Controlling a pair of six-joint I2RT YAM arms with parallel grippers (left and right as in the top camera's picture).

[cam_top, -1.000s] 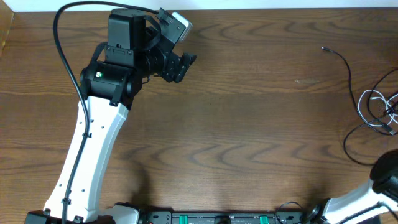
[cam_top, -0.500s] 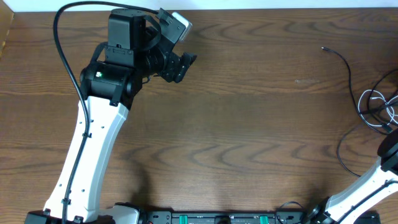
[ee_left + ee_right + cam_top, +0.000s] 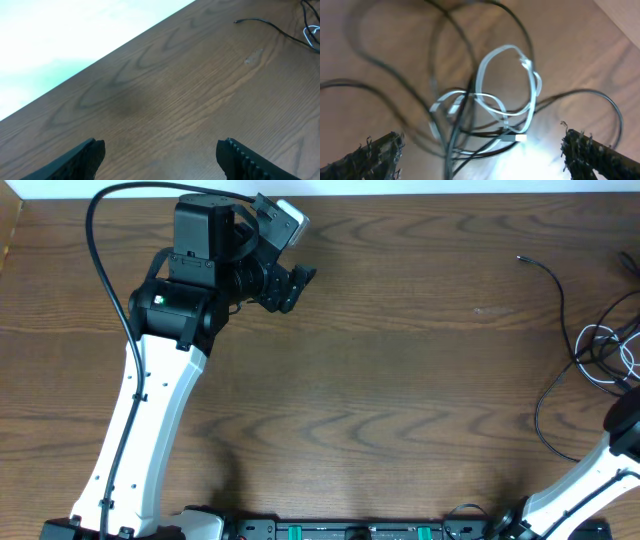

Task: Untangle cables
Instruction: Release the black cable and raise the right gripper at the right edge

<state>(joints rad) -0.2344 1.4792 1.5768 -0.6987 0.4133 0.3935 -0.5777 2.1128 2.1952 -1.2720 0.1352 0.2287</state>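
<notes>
Cables [image 3: 470, 95] sit in a tangle right under the right claw [image 3: 480, 135], btwn its two spread fingers [image 3: 375, 155]; nothing pinched. White cord [image 3: 536, 82] loops thru the middle, w/ a small plug end [image 3: 520, 137] roughly mid-gap btwn the fingers. Black cords [image 3: 460, 122] cross over & around it, but the wrist view is blurry, so can't tell which strand lies on top. Overhead, the tangle [image 3: 600, 345] is cut off by the right frame edge, and the right claw itself isn't in shot there, only part of its arm [image 3: 625, 430]. One black cord end [image 3: 522, 257] trails out alone on the table [image 3: 400, 380], far ahead of the left claw [image 3: 161, 147], which is also spread wide, holding nothing, well apart from the cords.
</notes>
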